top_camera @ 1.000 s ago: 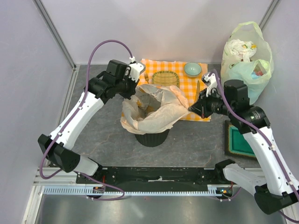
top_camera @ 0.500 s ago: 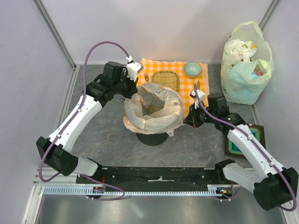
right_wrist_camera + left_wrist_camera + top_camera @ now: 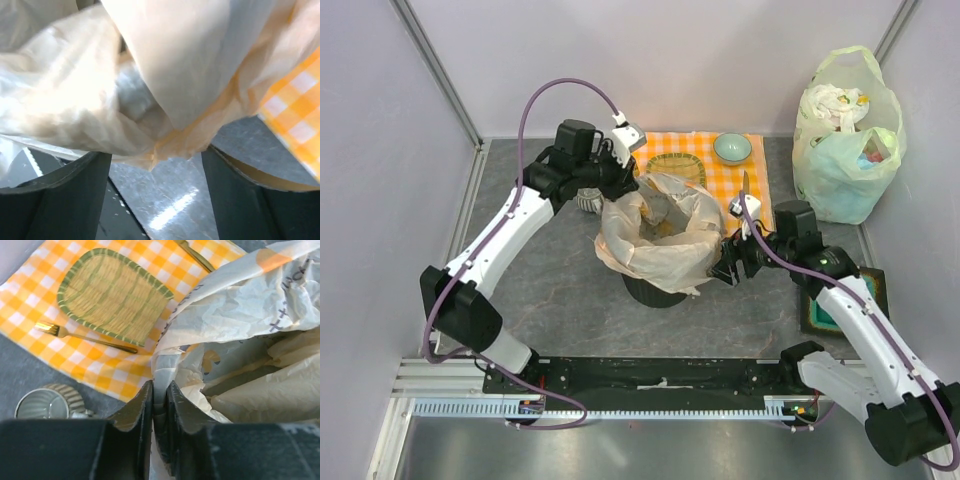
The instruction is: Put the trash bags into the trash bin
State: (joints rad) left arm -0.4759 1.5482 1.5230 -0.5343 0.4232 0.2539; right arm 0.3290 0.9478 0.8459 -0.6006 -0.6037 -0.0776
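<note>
The pale peach trash bag (image 3: 660, 235) lies opened over the mouth of the black trash bin (image 3: 655, 288), its rim hanging down outside the wall. My left gripper (image 3: 628, 185) is at the bag's back left rim. In the left wrist view its jaws (image 3: 159, 387) stand nearly together with a fold of the trash bag (image 3: 250, 315) pinched between them. My right gripper (image 3: 725, 265) is low at the bin's right side. It is open (image 3: 155, 165), and the trash bag's (image 3: 100, 85) loose edge hangs just above the gap, touching neither finger.
An orange checked cloth (image 3: 720, 180) behind the bin carries a woven tray (image 3: 112, 295), a fork (image 3: 75, 335) and a teal bowl (image 3: 732, 148). A small grey mug (image 3: 588, 200) stands by the left wrist. A full pale green bag (image 3: 845, 140) sits back right, a green tray (image 3: 830, 300) right.
My right gripper has opened and let go of the bag, dropping down beside the bin. My left gripper has carried the rim to the right and backward, and its jaws have eased slightly.
</note>
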